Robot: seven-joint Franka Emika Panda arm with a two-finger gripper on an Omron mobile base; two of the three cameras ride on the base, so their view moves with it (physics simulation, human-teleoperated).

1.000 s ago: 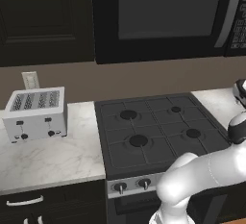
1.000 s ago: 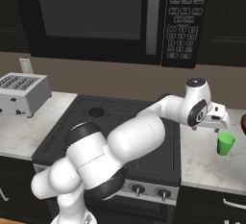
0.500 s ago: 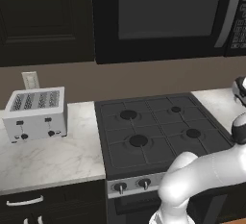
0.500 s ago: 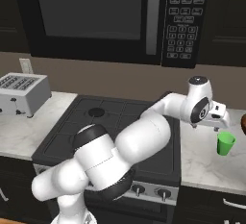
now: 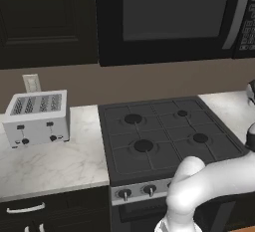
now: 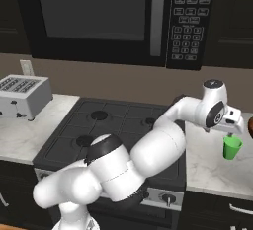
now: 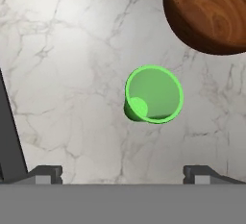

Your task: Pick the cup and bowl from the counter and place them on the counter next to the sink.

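Tapered green cup (image 7: 153,94); glossy wood-grain bowl (image 7: 209,11); veined counter (image 7: 72,74).

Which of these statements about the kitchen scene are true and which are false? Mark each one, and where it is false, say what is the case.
1. The cup stands upright on the counter. True.
2. The gripper is shut on the cup. False: its jaws stand open above the cup, not touching it.
3. The bowl lies inside the cup. False: it sits on the counter beside the cup, apart from it.
4. A toaster stands on the counter left of the stovetop. True.
5. The cup is red. False: it is bright green.
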